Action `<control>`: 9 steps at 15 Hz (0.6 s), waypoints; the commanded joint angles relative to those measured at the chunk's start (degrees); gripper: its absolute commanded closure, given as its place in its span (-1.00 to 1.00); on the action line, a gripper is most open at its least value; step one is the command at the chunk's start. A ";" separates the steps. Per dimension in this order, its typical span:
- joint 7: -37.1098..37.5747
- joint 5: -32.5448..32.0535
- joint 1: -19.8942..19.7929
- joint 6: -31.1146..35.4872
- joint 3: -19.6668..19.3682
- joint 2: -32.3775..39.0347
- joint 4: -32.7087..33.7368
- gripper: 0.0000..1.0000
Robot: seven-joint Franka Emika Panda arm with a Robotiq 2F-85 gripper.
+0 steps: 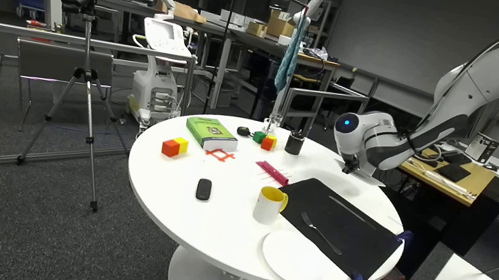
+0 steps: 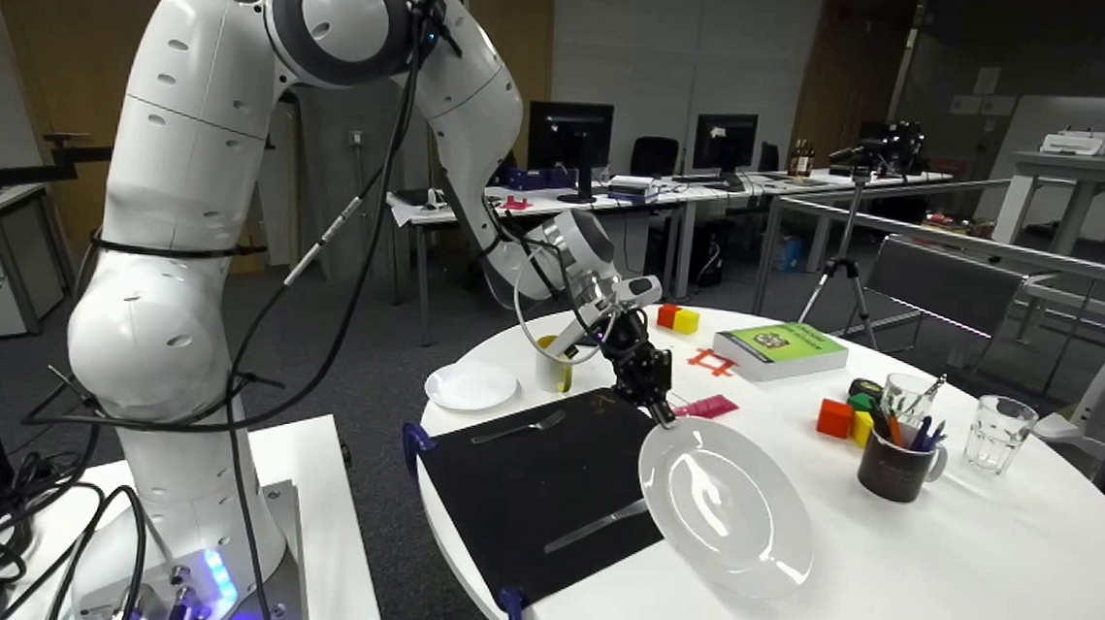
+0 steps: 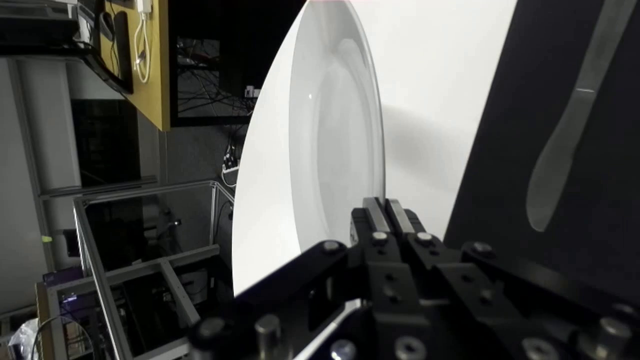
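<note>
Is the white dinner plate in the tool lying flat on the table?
No, in an exterior view the white dinner plate stands tilted, its rim pinched in the tool.

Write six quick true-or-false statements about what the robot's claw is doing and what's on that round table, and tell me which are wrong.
1. The gripper is shut on the rim of a plate. True.
2. That plate is held level. False: it is tilted.
3. The yellow-lined mug lies on its side. False: the yellow-lined mug stands upright.
4. A fork and a knife lie on a black mat. True.
5. Pens stand in a dark mug. True.
6. The green book stands on end. False: the green book lies flat.
</note>
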 commanded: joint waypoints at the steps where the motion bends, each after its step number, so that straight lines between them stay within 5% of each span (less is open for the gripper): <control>1: 0.33 -0.85 3.40 -5.18 2.30 -3.62 -1.22 0.98; 9: 2.03 0.62 7.86 -8.93 7.09 -4.24 -1.30 0.98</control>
